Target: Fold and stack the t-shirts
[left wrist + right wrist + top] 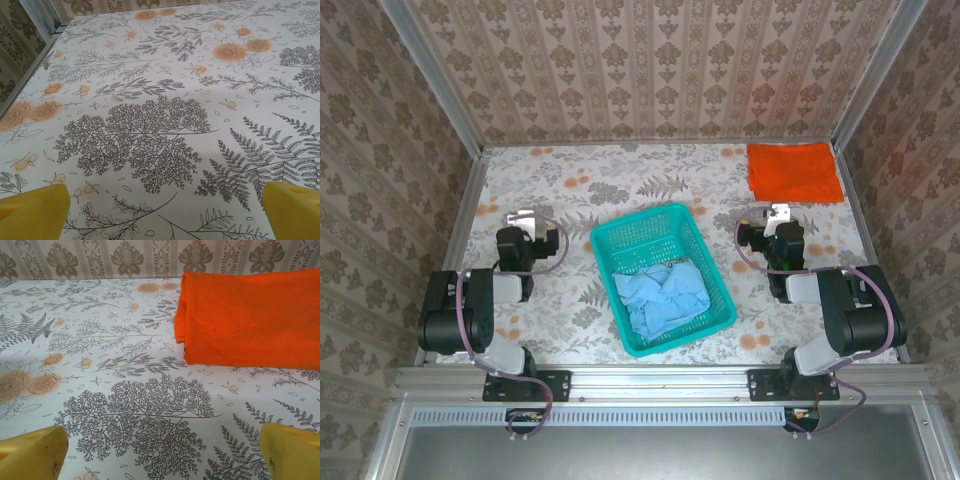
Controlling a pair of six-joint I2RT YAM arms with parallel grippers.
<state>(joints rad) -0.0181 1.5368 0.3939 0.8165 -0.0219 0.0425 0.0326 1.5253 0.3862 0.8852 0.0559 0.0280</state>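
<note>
Lying folded, orange-red tee [795, 171], blue tee [661, 297] (crumpled)

This is a lab robot booth dressed like a home: damask wallpaper panels [650, 70] wall it in from 9 through 12 to 3 o'clock, a floral-print table [570, 190] lies between, and a bare aluminium rail [660, 378] at 6 o'clock carries bolted arm bases [525, 385].

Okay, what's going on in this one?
Two arms are partway through folding and stacking t-shirts. The orange t-shirt lies folded at the far right corner of the table. The light blue t-shirt sits crumpled inside the teal basket in the middle. The left gripper and right gripper are open and empty, either side of the basket.
</note>
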